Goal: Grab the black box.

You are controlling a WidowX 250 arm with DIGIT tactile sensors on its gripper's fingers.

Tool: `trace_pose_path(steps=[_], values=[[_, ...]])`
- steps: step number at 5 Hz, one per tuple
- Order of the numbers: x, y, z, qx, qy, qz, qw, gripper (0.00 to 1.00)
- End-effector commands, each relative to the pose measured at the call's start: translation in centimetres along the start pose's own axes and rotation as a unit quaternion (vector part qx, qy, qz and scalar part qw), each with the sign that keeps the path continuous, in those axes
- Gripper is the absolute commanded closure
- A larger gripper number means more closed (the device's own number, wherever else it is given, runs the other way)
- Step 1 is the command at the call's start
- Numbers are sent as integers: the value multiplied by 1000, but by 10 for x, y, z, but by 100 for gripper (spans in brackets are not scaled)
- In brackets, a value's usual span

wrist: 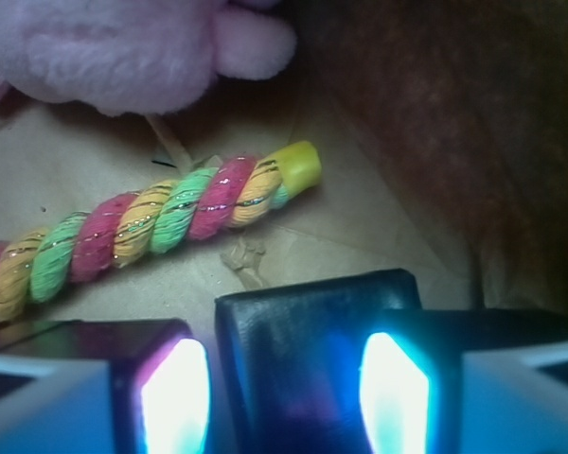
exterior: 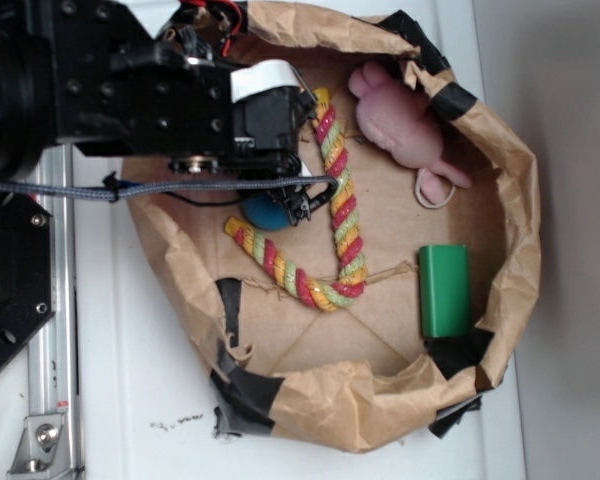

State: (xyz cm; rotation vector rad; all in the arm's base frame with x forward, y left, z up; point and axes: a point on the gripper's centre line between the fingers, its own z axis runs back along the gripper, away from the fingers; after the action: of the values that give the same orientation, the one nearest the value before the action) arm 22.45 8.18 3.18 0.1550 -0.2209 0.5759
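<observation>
Over the brown paper basket (exterior: 500,200) in the exterior view, the black arm reaches in from the left, and its gripper (exterior: 298,205) hangs low near the left wall. Right against the fingertips sits a blue ball (exterior: 265,212), partly covered by the arm. Just beyond the jaws a twisted rope (exterior: 342,205) in red, green and yellow runs down and hooks back under them. Farther out past the rope lie a pink plush toy (exterior: 400,120) and a green block (exterior: 445,290), well apart from the jaws. Strips of black tape (exterior: 245,395) patch the basket rim. The black box itself is hidden under the arm from this side. Seen from the wrist, the black box (wrist: 312,359) stands right between the two glowing fingers (wrist: 175,397), its glossy top and rounded corner clear ahead of them. The jaws stand spread on either side of it; whether the pads already touch its sides is hard to tell, since glare blurs the edges. Ahead of the jaws lies the rope (wrist: 151,227) with its yellow end cap, and beyond that the pink plush toy (wrist: 123,47).
</observation>
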Motion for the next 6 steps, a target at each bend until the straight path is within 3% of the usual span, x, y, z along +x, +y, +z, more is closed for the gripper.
trace_pose_path(steps=[1,5,6], values=[[-5,1,-8,2,7,-11,1000,100],[6,-2,-17,2,11,-10,1000,100],[6,-1,-18,1,10,-21,1000,0]])
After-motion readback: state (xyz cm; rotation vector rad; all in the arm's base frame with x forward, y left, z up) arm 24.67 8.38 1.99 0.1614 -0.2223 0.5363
